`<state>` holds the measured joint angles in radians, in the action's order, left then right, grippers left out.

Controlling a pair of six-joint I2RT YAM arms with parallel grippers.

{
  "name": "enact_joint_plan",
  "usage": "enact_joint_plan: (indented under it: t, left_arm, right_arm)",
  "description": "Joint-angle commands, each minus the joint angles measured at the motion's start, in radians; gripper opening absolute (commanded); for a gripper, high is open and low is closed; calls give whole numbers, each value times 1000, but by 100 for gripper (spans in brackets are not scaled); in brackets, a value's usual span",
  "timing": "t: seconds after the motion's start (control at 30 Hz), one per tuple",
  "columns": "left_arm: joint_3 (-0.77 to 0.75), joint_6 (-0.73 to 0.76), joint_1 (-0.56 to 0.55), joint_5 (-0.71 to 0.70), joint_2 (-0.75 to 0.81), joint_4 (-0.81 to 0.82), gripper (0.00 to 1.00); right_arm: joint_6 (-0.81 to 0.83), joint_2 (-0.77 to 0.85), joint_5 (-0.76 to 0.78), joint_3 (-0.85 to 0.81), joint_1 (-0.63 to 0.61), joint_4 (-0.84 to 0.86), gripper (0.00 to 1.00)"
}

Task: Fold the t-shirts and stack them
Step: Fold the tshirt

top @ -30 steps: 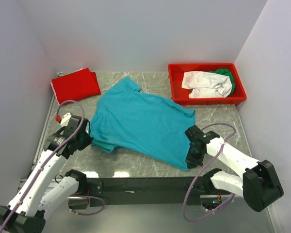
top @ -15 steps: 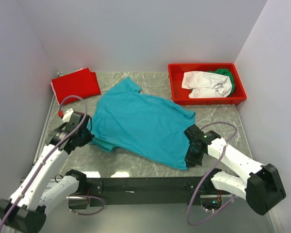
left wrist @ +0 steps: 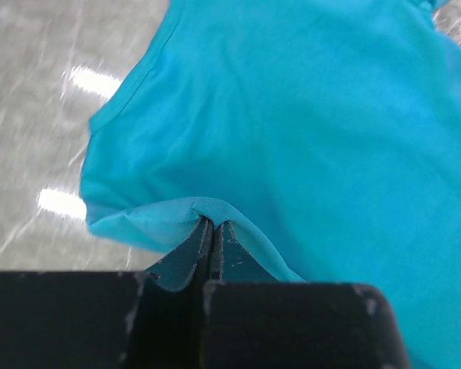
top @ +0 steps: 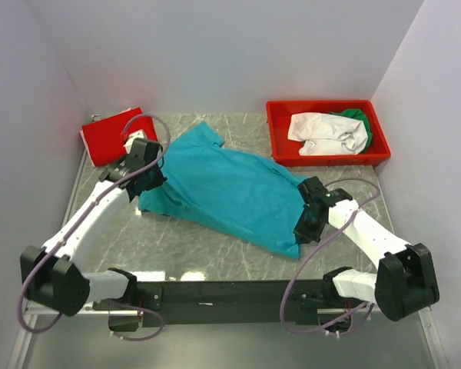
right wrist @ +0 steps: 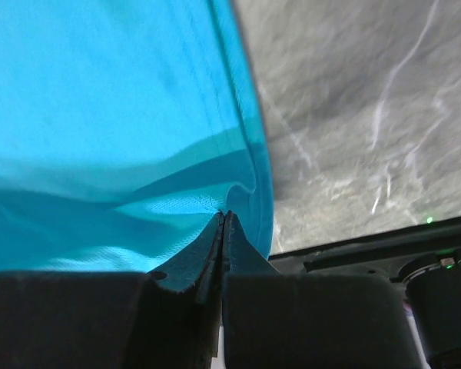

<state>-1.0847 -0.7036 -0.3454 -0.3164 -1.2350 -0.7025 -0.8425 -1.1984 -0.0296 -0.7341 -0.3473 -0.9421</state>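
The teal t-shirt (top: 230,196) lies spread across the middle of the marble table, its near edge lifted. My left gripper (top: 147,186) is shut on its left edge, where the cloth (left wrist: 307,115) bunches over the pinched fingertips (left wrist: 213,224). At the shirt's right near corner my right gripper (top: 306,228) is shut on the hem, the fabric (right wrist: 100,92) draping from the closed tips (right wrist: 223,215). A folded red t-shirt (top: 111,134) rests at the back left, partly behind my left arm. A white t-shirt (top: 326,132) and a green t-shirt (top: 353,117) lie crumpled in the red bin (top: 326,157).
The red plastic bin stands at the back right against the wall. Bare marble (top: 177,246) shows between the teal shirt and the black front rail (top: 230,292). White walls close in the table on three sides.
My left gripper has swept from the near left edge toward the back, carrying the teal shirt's left side with it. The right gripper has shifted slightly back too, and the shirt has drawn narrower.
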Motion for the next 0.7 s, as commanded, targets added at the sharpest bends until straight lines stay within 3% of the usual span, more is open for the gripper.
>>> enact_joint_plan:
  t: [0.0, 0.37, 0.67]
  left_arm:
    - [-87, 93, 6, 25, -70, 113, 1]
    - [-256, 173, 8, -6, -302, 158, 1]
    - [-336, 188, 39, -10, -409, 156, 1]
  right_arm:
    - [62, -35, 13, -57, 63, 29, 0]
    - [137, -246, 10, -203, 120, 68, 0]
    - [145, -309, 22, -261, 148, 74, 0]
